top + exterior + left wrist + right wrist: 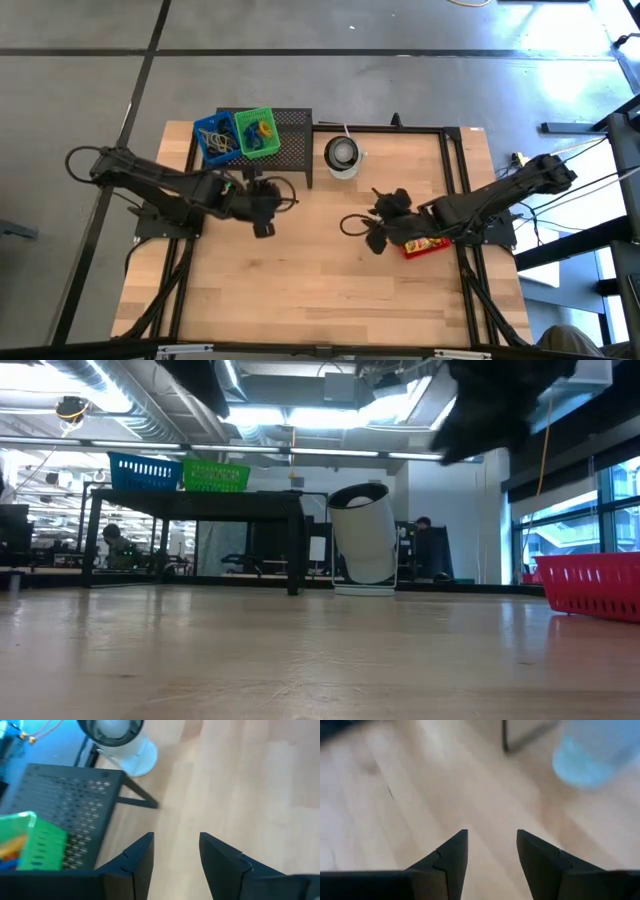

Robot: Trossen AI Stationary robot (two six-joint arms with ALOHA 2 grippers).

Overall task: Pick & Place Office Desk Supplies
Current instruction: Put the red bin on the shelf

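Blue basket [212, 137] and green basket [257, 131] of supplies on black rack [291, 143]; both arms' fingers spread, empty.

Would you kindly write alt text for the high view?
Two dark arms reach over a wooden table, left gripper and right gripper open and empty. A black rack holds blue and green baskets beside a white lamp; a red basket sits right.

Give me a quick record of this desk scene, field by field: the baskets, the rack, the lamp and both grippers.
blue basket: on the black mesh rack, with items inside
green basket: beside the blue one on the rack, with items inside
red basket: on the table under the right arm
white lamp: tilted on its base, right of the rack
left gripper: open, empty, above the table near the rack
right gripper: open, empty, above bare wood
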